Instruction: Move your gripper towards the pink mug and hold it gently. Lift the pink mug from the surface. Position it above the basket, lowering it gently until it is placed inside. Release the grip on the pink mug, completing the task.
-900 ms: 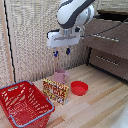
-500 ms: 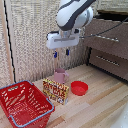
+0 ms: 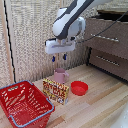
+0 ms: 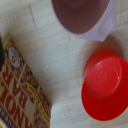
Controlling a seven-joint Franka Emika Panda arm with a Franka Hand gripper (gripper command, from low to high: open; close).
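The pink mug [image 3: 61, 76] stands upright on the light wooden surface [image 3: 100, 107], just behind a granola bar box. My gripper [image 3: 58, 58] hangs in the air a short way above the mug, open, with nothing between its blue-tipped fingers [image 3: 53, 59]. The red mesh basket [image 3: 20, 95] with a blue-grey rim sits at the exterior view's lower left, apart from the mug. In the wrist view the pink mug [image 4: 80, 17] shows from above, its opening partly cut off by the frame edge. My fingers do not clearly show there.
A low red bowl [image 3: 79, 88] [image 4: 107, 85] lies beside the mug toward the exterior view's right. A granola bar box [image 3: 56, 90] [image 4: 20, 92] stands between mug and basket. A brown drawer cabinet [image 3: 107, 45] stands at the back right.
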